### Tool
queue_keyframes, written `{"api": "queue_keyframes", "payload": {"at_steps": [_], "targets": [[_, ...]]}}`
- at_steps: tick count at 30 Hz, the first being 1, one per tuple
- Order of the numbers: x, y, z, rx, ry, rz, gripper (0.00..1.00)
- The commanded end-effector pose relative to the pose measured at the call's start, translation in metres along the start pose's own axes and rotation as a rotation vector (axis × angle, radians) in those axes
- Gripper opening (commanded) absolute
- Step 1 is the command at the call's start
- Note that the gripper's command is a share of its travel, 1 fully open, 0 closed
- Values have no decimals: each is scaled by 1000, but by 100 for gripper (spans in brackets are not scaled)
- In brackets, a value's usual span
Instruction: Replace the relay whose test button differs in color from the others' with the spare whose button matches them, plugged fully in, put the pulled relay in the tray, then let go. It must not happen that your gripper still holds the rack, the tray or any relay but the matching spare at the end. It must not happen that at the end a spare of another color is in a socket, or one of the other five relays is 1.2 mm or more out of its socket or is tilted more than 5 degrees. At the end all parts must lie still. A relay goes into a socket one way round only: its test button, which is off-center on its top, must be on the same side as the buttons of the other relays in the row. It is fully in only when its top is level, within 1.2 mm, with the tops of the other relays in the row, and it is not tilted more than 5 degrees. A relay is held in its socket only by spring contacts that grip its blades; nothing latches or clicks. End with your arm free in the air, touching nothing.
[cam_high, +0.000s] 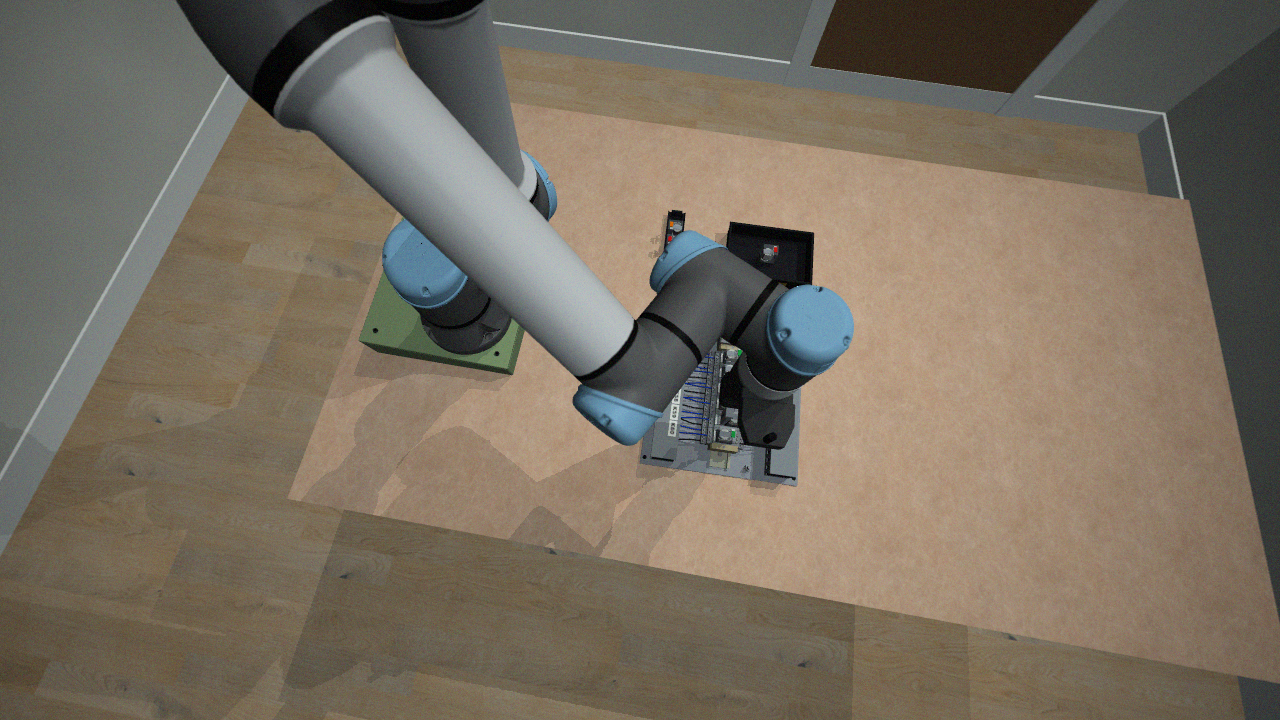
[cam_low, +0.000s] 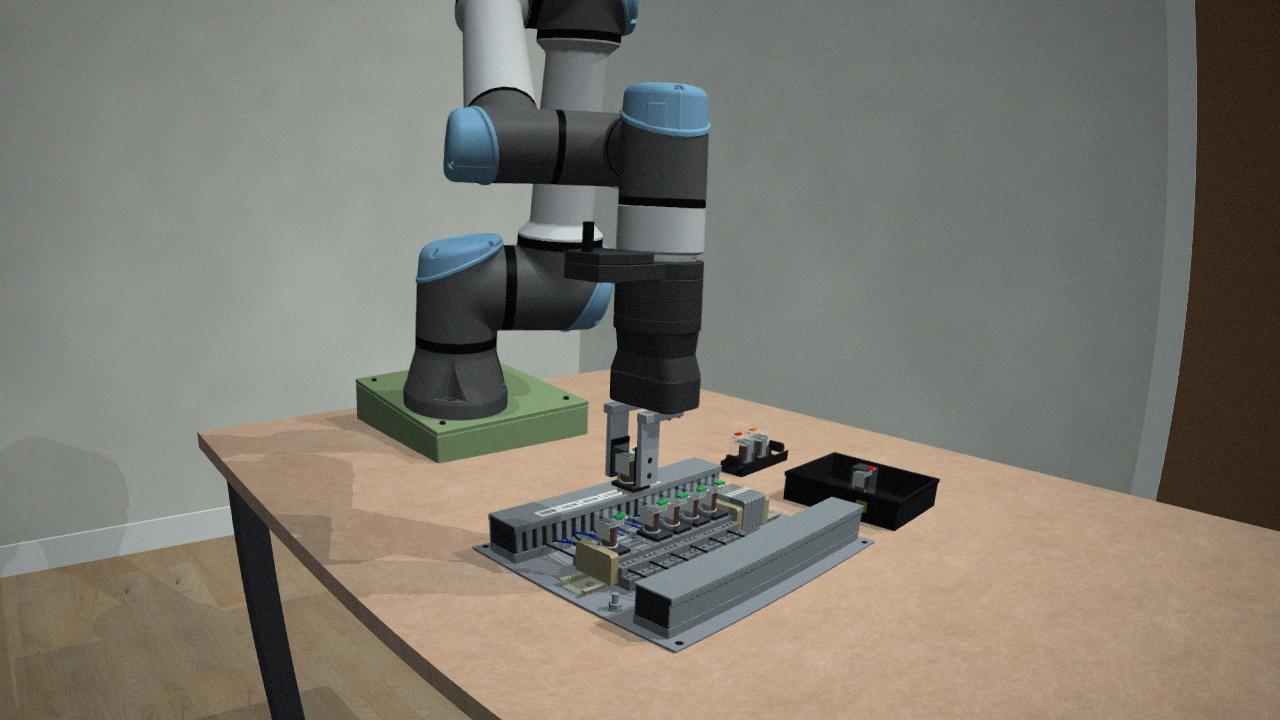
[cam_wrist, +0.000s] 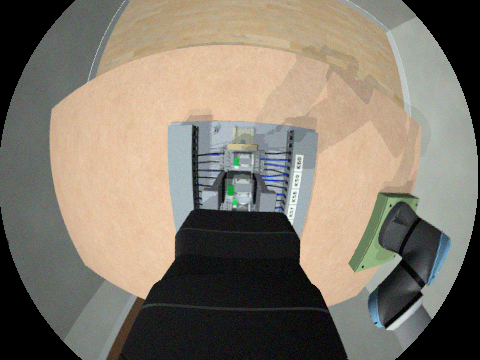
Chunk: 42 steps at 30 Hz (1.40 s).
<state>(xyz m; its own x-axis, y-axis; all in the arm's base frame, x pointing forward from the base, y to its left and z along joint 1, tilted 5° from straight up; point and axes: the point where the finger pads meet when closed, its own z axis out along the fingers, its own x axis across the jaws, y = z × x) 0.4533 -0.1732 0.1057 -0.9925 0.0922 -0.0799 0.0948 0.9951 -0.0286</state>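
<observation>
My gripper (cam_low: 631, 465) (cam_wrist: 239, 181) is shut on a clear relay (cam_low: 627, 468) (cam_wrist: 244, 187) with a green button. It holds it upright above the relay row, and in the wrist view its button is on the left, like the row's. The row has a relay (cam_low: 611, 535) (cam_wrist: 245, 160) at the near end, a gap, then several more (cam_low: 654, 519), all with green buttons. In the wrist view the held relay and fingers hide the gap. A red-button relay (cam_high: 768, 254) (cam_low: 861, 479) lies in the black tray (cam_high: 796, 265) (cam_low: 914, 505).
A black holder (cam_low: 735, 466) beyond the panel carries two relays with red and orange buttons. Grey wiring ducts (cam_low: 751, 551) (cam_wrist: 181, 165) flank the row. A tan end block (cam_low: 595, 562) and grey terminal blocks (cam_low: 750, 507) stand at its ends. The green base (cam_low: 514, 429) is behind.
</observation>
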Motion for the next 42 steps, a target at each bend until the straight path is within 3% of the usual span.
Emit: {"api": "queue_keyframes", "payload": {"at_steps": [1,35,42], "targets": [[0,0,-1,1,-1,0,0],[2,8,-1,1,-1,0,0],[2,8,11,1,-1,0,0]]}}
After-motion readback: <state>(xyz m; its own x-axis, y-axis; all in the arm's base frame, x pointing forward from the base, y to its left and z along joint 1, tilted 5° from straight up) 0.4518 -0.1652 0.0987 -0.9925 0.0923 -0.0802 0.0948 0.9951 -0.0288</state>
